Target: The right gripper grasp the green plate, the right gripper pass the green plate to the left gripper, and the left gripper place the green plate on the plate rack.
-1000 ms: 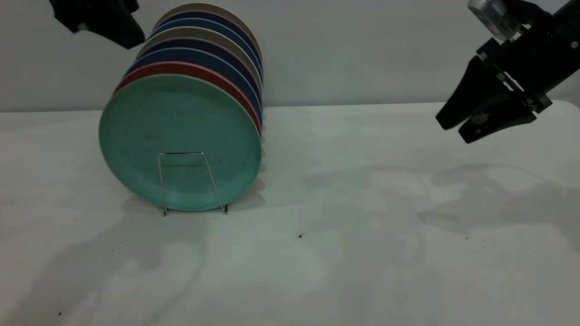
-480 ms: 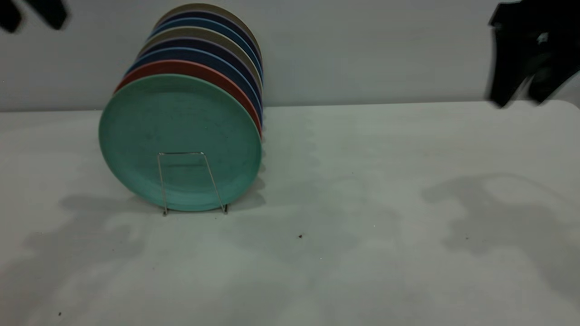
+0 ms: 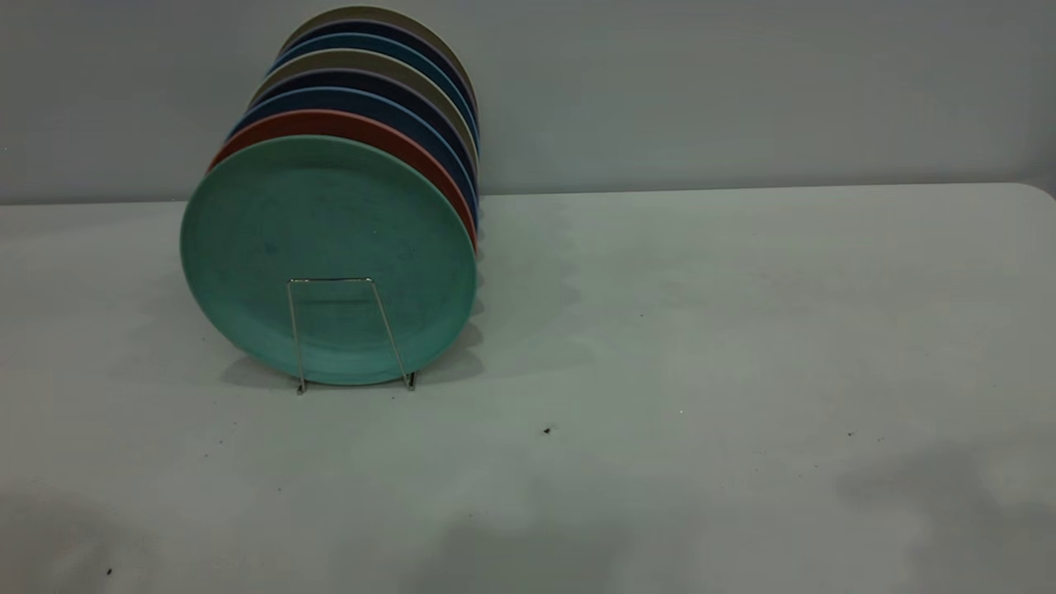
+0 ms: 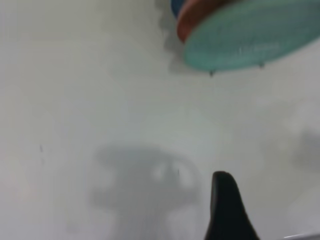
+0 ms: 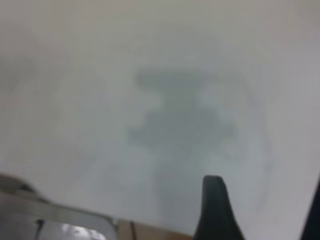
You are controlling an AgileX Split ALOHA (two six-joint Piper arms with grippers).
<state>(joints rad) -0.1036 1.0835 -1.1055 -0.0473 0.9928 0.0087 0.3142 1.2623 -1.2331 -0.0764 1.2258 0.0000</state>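
Note:
The green plate (image 3: 327,260) stands upright at the front of the plate rack (image 3: 330,280), behind the rack's front wire loop, at the table's left. It also shows in the left wrist view (image 4: 250,42). Neither gripper shows in the exterior view. The left gripper (image 4: 272,200) hovers high above the bare table, away from the plate; one black finger (image 4: 226,210) shows and the other is out of frame, so the jaws stand apart and empty. The right gripper (image 5: 265,200) is open and empty over the table near its edge.
Behind the green plate the rack holds a salmon-pink plate (image 3: 346,124) and several dark blue and beige plates (image 3: 371,74). The white table (image 3: 701,330) stretches to the right. The right wrist view shows the table's edge and a metal part (image 5: 55,225).
Both arms have lifted up and out of the exterior view; the left left at the top left, the right at the top right. Plates and rack have not moved.

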